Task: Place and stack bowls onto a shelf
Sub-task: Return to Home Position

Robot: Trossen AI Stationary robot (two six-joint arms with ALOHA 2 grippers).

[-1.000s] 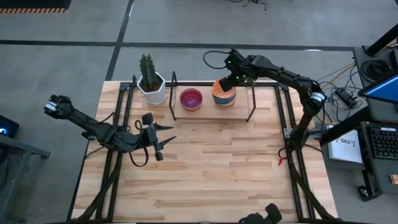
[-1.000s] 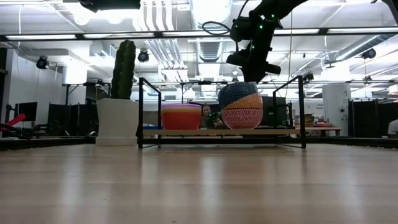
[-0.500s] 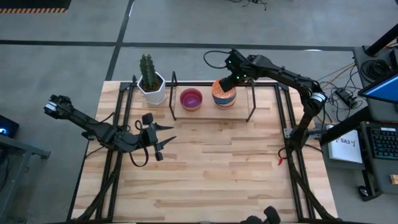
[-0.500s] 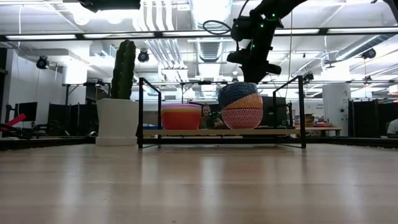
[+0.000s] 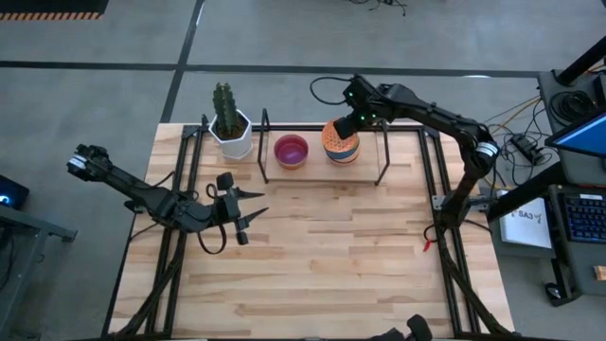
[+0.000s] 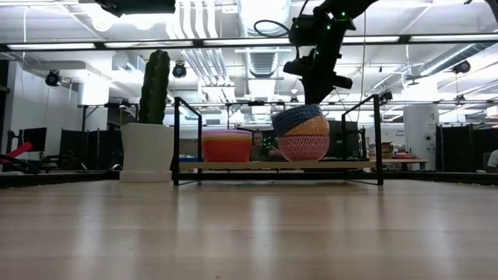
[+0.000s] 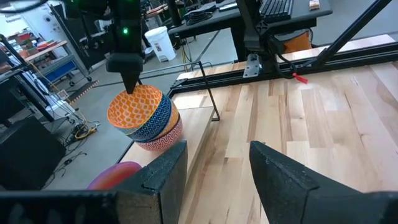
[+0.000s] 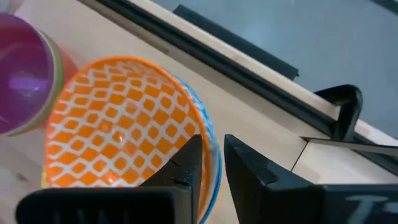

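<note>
- Bowls stand on the shelf [image 5: 370, 164] in two piles: a plain stack [image 5: 292, 150] topped purple, and a patterned stack [image 6: 302, 134] that leans.
- Your right tool [image 5: 345, 125] hangs just above the orange bowl [image 8: 124, 130] rim, jaws narrowly parted, holding nothing.
- Your left tool [image 5: 254, 206] waits over the tabletop [image 5: 331, 256], spread and empty.
- They look rigid, light and probably slick; pinch the rim gently.

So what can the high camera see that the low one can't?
Only the high view shows the left gripper, open over the left side of the table, and the purple inside of the plain bowl stack. Only the low view shows the stacks from the side: the patterned bowl stack leans, with its top bowl tilted. Both show the shelf, the cactus and the right gripper above the patterned bowl stack.
</note>
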